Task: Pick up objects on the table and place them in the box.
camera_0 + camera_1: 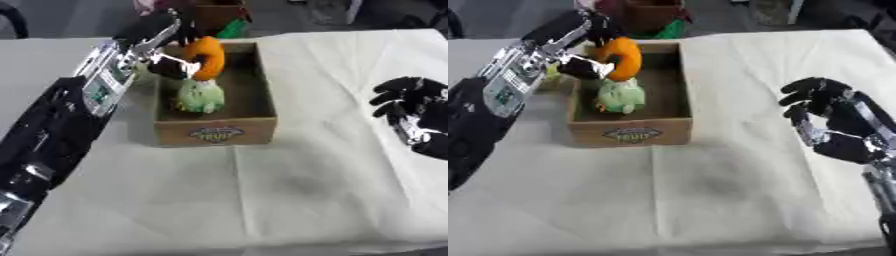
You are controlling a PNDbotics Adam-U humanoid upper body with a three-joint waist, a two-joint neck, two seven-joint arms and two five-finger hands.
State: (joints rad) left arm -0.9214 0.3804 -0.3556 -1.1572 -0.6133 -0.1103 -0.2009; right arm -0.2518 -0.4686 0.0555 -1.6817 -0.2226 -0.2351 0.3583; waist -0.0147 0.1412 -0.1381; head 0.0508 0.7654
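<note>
A brown cardboard box (217,131) stands on the white cloth at the upper middle. My left hand (166,62) reaches over the box's left wall, its fingers beside an orange curved object (207,56) in the box. Below it, inside the box, lies a pale green lumpy object (199,96). My right hand (826,116) hovers over the cloth at the right, well clear of the box, with its fingers relaxed and nothing in it.
The white cloth (289,195) covers the table, with wide bare room in front of the box and to its right. Behind the table's far edge stand a brown container (651,14) and something green (233,29).
</note>
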